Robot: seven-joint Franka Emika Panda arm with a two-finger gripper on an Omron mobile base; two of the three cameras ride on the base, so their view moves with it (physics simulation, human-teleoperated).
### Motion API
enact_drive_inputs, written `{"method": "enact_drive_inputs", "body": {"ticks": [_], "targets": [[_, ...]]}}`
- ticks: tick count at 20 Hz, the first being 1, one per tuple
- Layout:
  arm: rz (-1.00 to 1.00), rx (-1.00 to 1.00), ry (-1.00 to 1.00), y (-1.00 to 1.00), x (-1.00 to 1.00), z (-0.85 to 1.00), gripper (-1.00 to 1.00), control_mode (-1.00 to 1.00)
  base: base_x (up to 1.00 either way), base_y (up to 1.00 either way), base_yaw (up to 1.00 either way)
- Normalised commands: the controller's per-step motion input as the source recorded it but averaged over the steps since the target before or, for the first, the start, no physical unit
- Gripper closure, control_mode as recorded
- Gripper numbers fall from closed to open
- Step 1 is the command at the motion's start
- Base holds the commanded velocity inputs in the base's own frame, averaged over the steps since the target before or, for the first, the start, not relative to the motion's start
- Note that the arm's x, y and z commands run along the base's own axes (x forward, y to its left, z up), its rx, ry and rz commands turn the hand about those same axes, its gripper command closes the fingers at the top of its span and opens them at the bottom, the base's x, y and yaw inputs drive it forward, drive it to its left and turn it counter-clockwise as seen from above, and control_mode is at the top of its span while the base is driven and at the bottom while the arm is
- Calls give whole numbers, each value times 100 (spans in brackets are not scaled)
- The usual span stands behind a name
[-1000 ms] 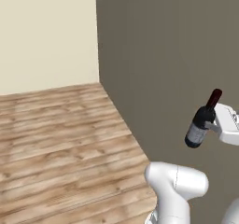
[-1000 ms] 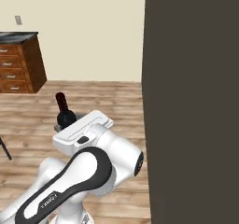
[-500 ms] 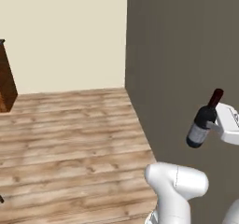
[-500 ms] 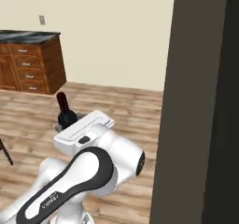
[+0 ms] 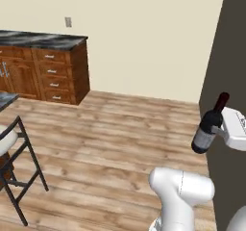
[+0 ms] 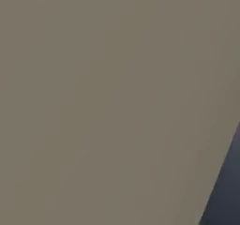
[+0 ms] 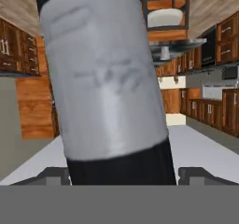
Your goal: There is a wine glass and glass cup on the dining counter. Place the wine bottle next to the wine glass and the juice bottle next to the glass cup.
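Tool (image 5: 222, 128) first, in the left base view: it sits at the right edge against a dark grey panel, clamped on the wine bottle (image 5: 209, 125) at about shoulder height of the glass. The bottle leans, dark red top up and to the right, base down and toward the white arm. So its long axis runs near upright with a tilt, and the bottle is carried clear of the wood floor (image 5: 110, 143), touching nothing else. To the left of the bottle, well apart across the floor, a wall counter (image 5: 43, 40) with reddish-brown drawers stands against the cream wall. A black stool (image 5: 19, 170) sits at the lower left, and just above it a sliver of marbled top (image 5: 6, 100) shows at the left edge; whether that is the dining counter cannot be told from so little. My judgement: the goal lies left of the bottle, so the carry must go on that way.

Right base view: a flat grey-brown surface very close to the lens, with a darker strip at the lower right. Nothing of the task can be read from it.

Hand view: the bottle's pale grey label (image 7: 105, 78) stands right before the camera, dark glass below it, between the two finger tips (image 7: 56, 175). Behind the bottle are wood cabinets and a pale surface; no wine glass can be made out.
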Motion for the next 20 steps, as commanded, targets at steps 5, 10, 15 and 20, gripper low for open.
{"method": "enact_drive_inputs", "body": {"ticks": [5, 10, 15, 20], "targets": [[0, 0, 0, 0, 0, 0, 100, 100, 74, -7, 74], [0, 0, 0, 0, 0, 0, 100, 100, 99, -8, 62], [0, 0, 0, 0, 0, 0, 100, 100, 100, -10, 58], [0, 0, 0, 0, 0, 0, 100, 100, 98, -24, 62]]}}
